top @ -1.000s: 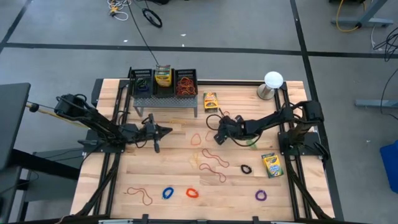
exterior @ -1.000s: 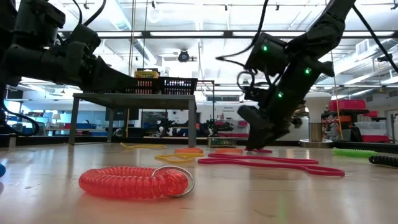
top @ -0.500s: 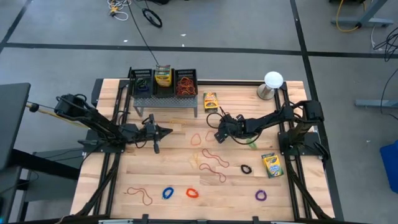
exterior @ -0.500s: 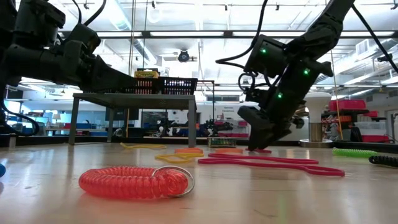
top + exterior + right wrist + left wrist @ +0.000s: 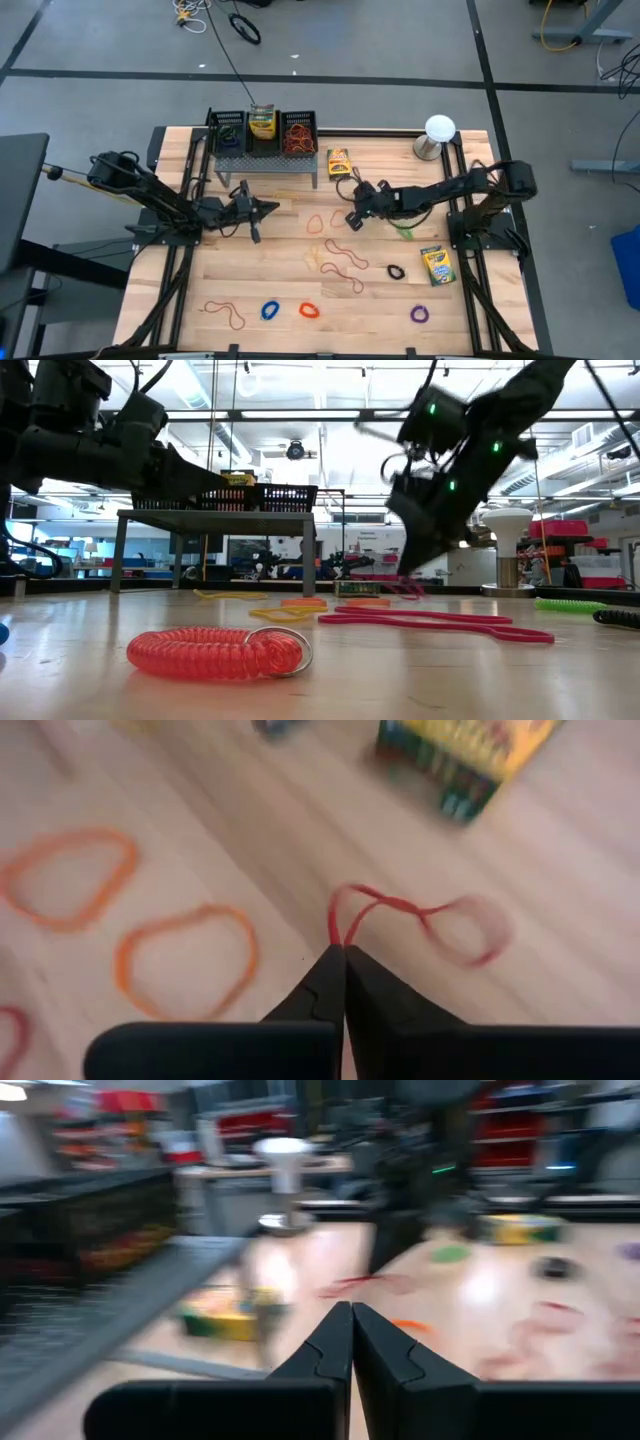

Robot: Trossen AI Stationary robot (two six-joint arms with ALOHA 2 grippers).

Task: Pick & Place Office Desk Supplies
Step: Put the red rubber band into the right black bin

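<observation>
A light wooden plank table (image 5: 280, 290) is standing on a grey concrete floor (image 5: 400, 40) crossed by dark lines. Cables (image 5: 215, 15) are lying there. Bright ceiling lights (image 5: 330, 455) are shining beyond, above red-stocked shelving (image 5: 565, 530).

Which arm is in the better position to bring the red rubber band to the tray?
The right. Its gripper is already shut on the red rubber band, near the black tray. The left gripper is shut and empty.

Red rubber band (image 5: 415, 912) dangling, pinched.

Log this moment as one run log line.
right gripper: shut on red rubber band, lifted off table | left gripper: shut, empty, waiting
</observation>
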